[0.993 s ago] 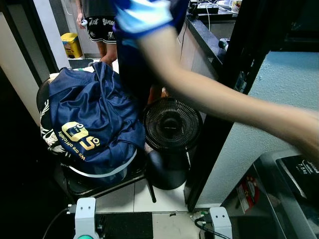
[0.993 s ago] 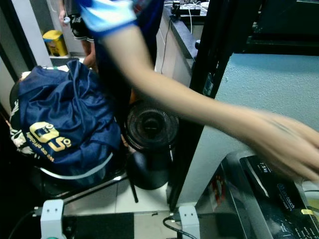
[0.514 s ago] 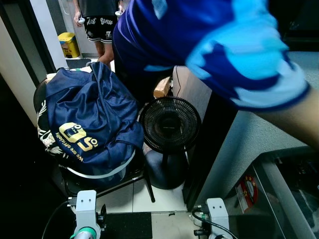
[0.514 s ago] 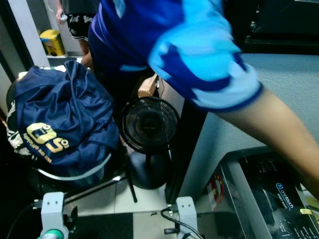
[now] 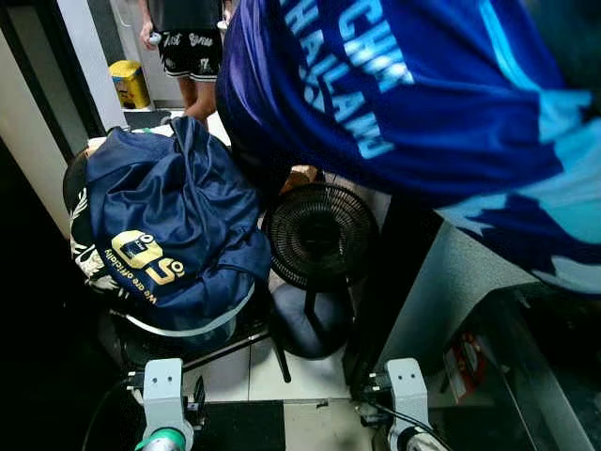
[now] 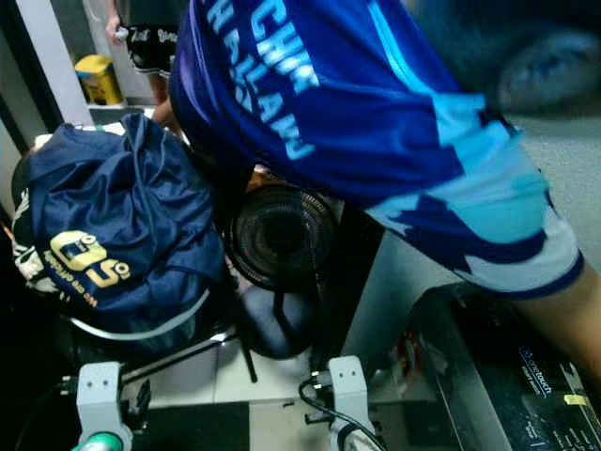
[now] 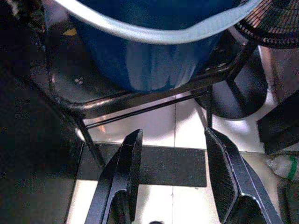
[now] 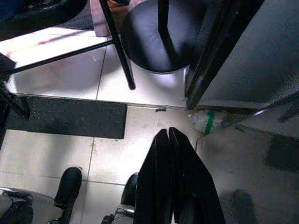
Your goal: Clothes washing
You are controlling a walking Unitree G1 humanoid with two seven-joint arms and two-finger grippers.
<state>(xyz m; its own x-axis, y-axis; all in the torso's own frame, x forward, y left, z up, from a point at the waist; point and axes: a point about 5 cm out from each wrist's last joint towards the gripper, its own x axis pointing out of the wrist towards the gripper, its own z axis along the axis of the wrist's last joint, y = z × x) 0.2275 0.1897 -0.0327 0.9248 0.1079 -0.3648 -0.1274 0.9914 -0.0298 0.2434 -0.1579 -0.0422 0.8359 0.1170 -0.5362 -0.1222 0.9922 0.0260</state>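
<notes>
A navy garment with a yellow logo (image 5: pixel 169 225) is heaped over a blue basket with a white rim (image 7: pixel 149 51), which stands on a black chair (image 7: pixel 140 100) at my left. The dark washing machine (image 6: pixel 507 366) is at the lower right, and a person in a blue jersey (image 5: pixel 404 94) bends over it, hiding part of its top. My left gripper (image 7: pixel 174 140) hangs open above the floor, just below the chair and basket. My right gripper (image 8: pixel 167 133) hangs shut over the tiles, holding nothing.
A black floor fan (image 5: pixel 315 235) stands between the chair and a dark post. A black mat (image 8: pixel 65 116) lies on the tiles at my feet. Further back, a second person (image 5: pixel 188 47) stands by a yellow bin (image 5: pixel 131 83).
The person has leaned further across in front of me. An outstretched arm crossed the view before; now the jersey back covers the upper right. Both grippers hang a little higher than before.
</notes>
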